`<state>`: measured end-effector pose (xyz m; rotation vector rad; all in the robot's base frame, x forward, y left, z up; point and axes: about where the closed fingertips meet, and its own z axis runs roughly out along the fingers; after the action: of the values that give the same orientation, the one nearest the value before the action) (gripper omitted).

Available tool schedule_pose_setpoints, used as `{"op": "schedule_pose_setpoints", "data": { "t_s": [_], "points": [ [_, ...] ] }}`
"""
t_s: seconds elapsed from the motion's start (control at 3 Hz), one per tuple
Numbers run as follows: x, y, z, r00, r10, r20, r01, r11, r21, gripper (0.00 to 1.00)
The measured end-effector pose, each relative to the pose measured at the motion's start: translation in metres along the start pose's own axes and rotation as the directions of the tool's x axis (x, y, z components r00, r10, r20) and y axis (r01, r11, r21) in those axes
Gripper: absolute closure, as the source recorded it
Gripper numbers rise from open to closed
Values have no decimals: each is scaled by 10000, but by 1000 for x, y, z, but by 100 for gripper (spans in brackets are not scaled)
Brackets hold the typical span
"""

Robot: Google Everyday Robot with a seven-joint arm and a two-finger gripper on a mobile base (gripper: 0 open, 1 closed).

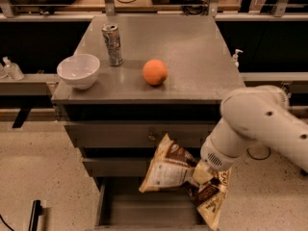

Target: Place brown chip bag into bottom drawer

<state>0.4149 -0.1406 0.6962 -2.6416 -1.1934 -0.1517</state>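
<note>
The brown chip bag (169, 171), crinkly dark brown with cream panels, hangs in the air in front of the cabinet, just above the open bottom drawer (139, 210). My gripper (199, 174) is at the end of the white arm and is shut on the bag's middle. The bag's folds and the wrist largely hide the gripper. One half of the bag sticks out left and the other droops down right (212, 201). The drawer is a shallow grey tray pulled out toward the camera, and its right part is hidden behind the bag.
On the grey cabinet top (192, 47) stand a white bowl (78, 70), a silver drink can (112, 44) and an orange ball (155, 72). Two shut drawers (115, 134) sit above the open one. My white arm (262, 124) fills the right side.
</note>
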Motion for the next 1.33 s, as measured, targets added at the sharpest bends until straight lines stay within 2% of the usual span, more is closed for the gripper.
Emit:
{"op": "schedule_pose_setpoints", "data": {
  "t_s": [0.33,0.67,1.0,1.33],
  "points": [
    [-36,13,43,9296,-3170,1883,3303,9429,-434,100],
    [-34,13,41,9220,-3413,1826,3534,9347,-372,100],
    [-26,8,63,9361,-3445,708,3443,9387,156,100],
    [-25,-10,109,9116,-4017,-867,4064,9126,444,100]
  ]
}}
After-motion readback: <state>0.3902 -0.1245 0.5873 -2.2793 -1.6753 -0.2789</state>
